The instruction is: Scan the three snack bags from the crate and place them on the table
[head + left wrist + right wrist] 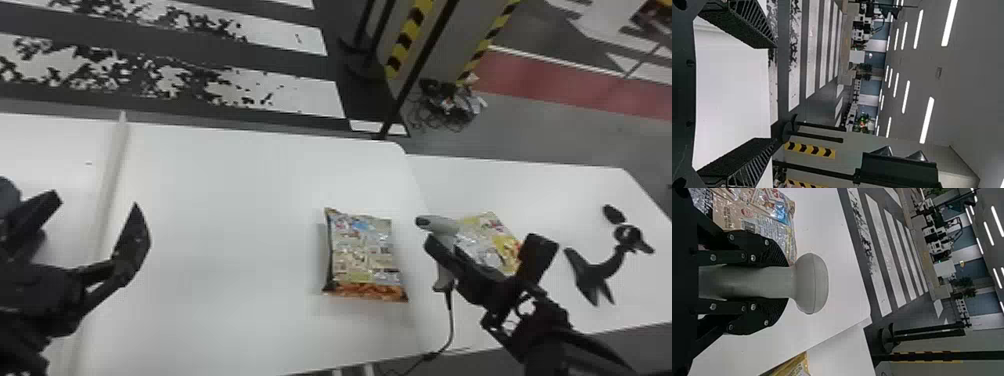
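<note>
In the head view my left gripper [95,220] stands open at the left, above the divider; its fingers also stand wide apart in the left wrist view [774,94], with nothing between them. My right gripper [446,252] is shut on the grey scanner [439,225], between the two bags. The right wrist view has the gripper [785,282] clamped around the scanner [811,284]. One snack bag [364,252] lies flat on the white table [240,225], left of the scanner. A yellow and silver snack bag [487,240] rests on the right-hand table, partly hidden by the right arm.
A black stand [600,272] sits on the right-hand table [540,185]. The scanner's cable [451,320] hangs down past the front edge. A raised white divider [112,160] runs along the table's left side. Dark poles rise beyond the back edge.
</note>
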Robot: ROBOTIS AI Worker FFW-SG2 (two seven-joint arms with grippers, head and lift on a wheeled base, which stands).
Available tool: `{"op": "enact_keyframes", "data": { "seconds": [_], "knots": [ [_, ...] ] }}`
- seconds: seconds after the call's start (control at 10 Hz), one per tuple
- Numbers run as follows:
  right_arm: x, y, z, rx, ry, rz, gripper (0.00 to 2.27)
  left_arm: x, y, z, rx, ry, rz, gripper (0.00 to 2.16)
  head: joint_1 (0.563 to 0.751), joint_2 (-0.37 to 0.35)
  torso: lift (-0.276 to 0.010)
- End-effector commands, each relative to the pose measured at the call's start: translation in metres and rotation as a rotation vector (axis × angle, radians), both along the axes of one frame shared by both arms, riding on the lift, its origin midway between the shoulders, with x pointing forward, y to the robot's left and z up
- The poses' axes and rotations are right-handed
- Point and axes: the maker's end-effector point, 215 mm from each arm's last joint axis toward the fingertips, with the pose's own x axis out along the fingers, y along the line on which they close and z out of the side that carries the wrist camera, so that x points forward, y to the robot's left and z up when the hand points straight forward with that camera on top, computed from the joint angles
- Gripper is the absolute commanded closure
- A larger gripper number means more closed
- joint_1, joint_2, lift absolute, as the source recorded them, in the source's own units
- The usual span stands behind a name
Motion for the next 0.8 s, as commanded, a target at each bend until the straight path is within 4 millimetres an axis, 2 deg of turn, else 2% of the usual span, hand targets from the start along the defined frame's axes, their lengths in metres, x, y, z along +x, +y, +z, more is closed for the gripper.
{"op": "enact_keyframes", "data": {
  "seconds": [0.0, 0.2, 0.5, 0.7],
  "knots": [
    [0.008, -0.016, -0.011, -0.013, -0.007, -0.013, 2.25, -0.001, -0.002, -0.001, 0.011, 0.0, -0.004, 0.02, 0.695, -0.35, -0.062],
    [0.017, -0.022, -0.028, -0.023, -0.002, -0.014, 2.24, -0.002, -0.002, -0.003, 0.017, 0.003, -0.005, 0.02, 0.695, -0.35, -0.062],
    [0.033, -0.015, -0.049, -0.091, 0.014, 0.031, 2.24, -0.003, 0.0, -0.01, 0.021, 0.014, 0.002, 0.02, 0.695, -0.35, -0.062],
    [0.041, -0.02, -0.068, -0.133, 0.044, 0.051, 2.24, -0.003, 0.004, -0.01, 0.018, 0.004, 0.012, 0.02, 0.695, -0.35, -0.062]
  ]
}}
